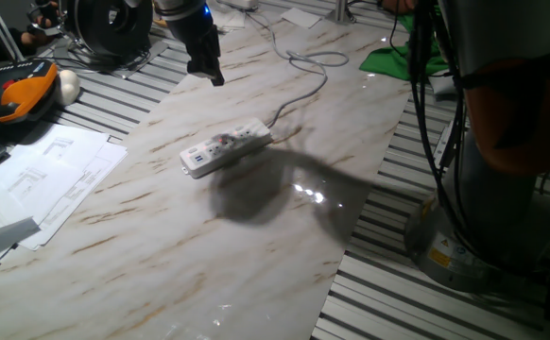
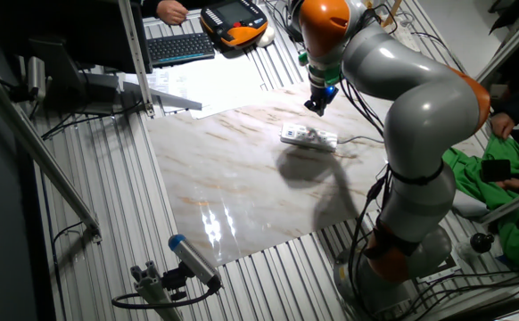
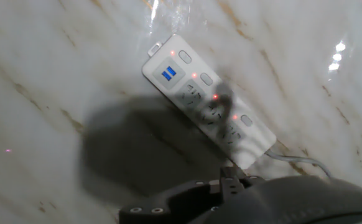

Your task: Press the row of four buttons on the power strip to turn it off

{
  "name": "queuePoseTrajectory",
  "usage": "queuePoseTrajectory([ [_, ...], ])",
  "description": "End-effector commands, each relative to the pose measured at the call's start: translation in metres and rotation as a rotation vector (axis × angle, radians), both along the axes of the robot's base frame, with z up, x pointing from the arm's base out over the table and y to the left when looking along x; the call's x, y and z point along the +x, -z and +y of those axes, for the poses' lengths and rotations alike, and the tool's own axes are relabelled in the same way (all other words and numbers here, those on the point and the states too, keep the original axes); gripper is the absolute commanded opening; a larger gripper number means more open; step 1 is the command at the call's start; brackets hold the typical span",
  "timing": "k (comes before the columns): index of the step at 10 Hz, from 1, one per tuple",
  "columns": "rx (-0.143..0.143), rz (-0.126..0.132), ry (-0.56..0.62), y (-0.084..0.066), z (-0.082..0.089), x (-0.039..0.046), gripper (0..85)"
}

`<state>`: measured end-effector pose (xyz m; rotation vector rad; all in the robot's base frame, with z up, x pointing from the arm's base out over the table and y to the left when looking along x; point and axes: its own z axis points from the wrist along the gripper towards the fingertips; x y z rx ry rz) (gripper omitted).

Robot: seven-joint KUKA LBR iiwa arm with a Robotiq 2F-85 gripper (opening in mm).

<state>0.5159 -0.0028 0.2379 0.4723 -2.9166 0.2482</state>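
- Approach step, I judge: the gripper (image 1: 205, 66) hangs above the marble-patterned bench (image 1: 162, 236), clear of the power strip (image 1: 225, 147); its fingers are shut.
- Next: descend onto the nearest of the buttons (image 3: 206, 79).
- Strip: smooth white plastic bar, mid-bench, red lights showing, pale cable (image 1: 303, 90) behind.

You won't find any readable text, brand or number here. Below the gripper (image 1: 206, 68), the power strip (image 3: 207, 109) shows unmarked buttons (image 3: 206, 79), sockets and blue USB ports; the papers (image 1: 48, 179) carry illegible blurred print.
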Motion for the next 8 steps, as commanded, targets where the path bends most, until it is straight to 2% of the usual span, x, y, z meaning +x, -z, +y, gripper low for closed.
queuePoseTrajectory([
  [1,-0.003,-0.004,-0.006,-0.0001,0.0004,0.0000,0.0],
  [2,0.017,-0.003,0.003,0.0002,-0.0019,0.0002,0.0],
  [5,0.054,-0.003,0.025,0.0010,-0.0061,0.0002,0.0],
  [8,0.053,-0.006,0.032,0.0008,-0.0062,0.0003,0.0],
])
